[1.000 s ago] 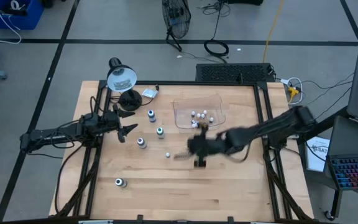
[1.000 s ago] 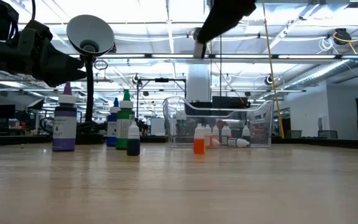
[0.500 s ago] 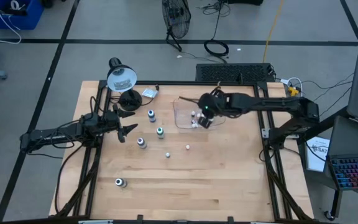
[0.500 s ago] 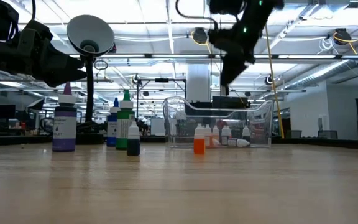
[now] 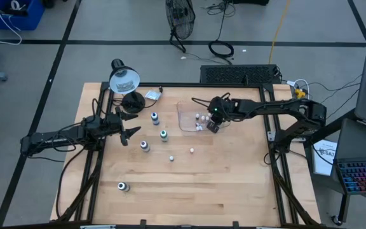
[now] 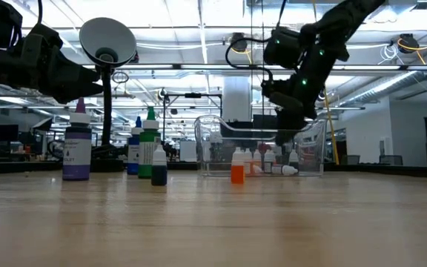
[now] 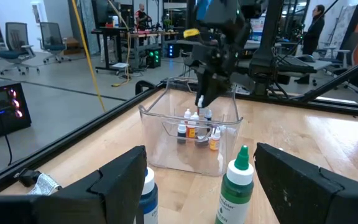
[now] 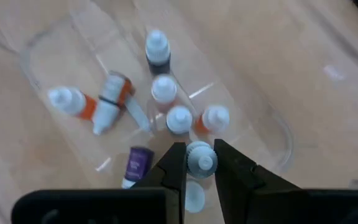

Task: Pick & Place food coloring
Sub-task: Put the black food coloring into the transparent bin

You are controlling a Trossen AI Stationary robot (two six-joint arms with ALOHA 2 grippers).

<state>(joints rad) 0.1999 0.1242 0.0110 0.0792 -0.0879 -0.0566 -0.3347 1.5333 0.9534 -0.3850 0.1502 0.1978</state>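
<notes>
- The right pincer (image 8: 196,163) was held over the clear tray (image 5: 186,121) at the far middle of the tabletop (image 5: 234,184), its fingers pinched on a small white-capped bottle (image 8: 200,157).
- Several tiny bottles (image 8: 165,88) were seen inside the tray, some upright, some lying on their sides.
- Larger bottles, one green-topped (image 5: 164,135) and one blue-topped (image 5: 154,117), were left standing on the tabletop left of the tray.
- The left pincer (image 5: 127,126) was kept spread and empty near the desk lamp (image 5: 124,80).
</notes>
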